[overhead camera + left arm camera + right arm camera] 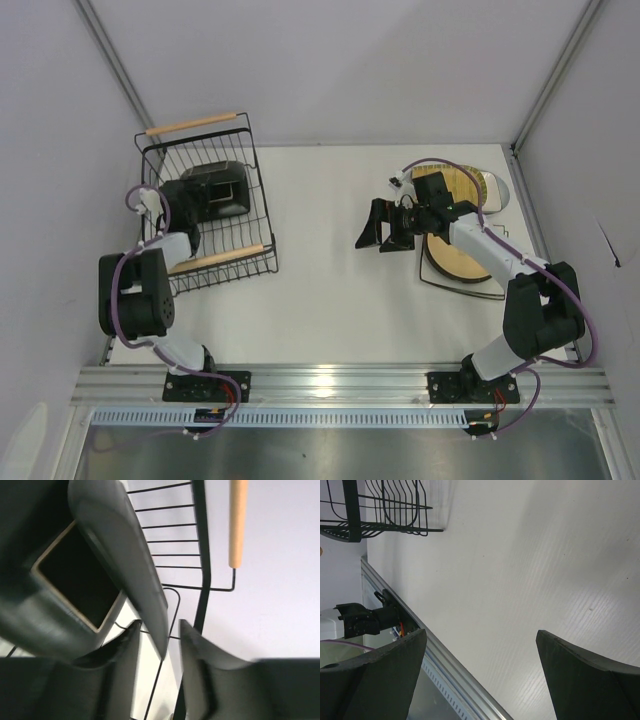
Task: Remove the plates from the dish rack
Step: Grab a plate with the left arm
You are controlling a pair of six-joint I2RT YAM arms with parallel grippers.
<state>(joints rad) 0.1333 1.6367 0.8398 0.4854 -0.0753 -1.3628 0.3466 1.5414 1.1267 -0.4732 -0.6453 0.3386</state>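
The dish rack (255, 215) stands at the table's left, a black wire basket with wooden handles (195, 123). A dark square plate (222, 188) stands inside it. My left gripper (192, 208) reaches into the rack. In the left wrist view, the plate's dark rim (125, 555) runs down between the fingers of the left gripper (159, 630), with a thin gap on each side. My right gripper (378, 232) hovers open and empty over the table's middle; its wrist view shows the gripper (480, 632) above bare white table, with the rack (385, 510) far off.
At the right lie unloaded plates: a tan round plate (455, 255) on a black-outlined square one (490, 290), a mustard ribbed plate (460, 185) and a pale round plate (497, 192). A metal rail (330, 380) runs along the near edge. Walls enclose the table.
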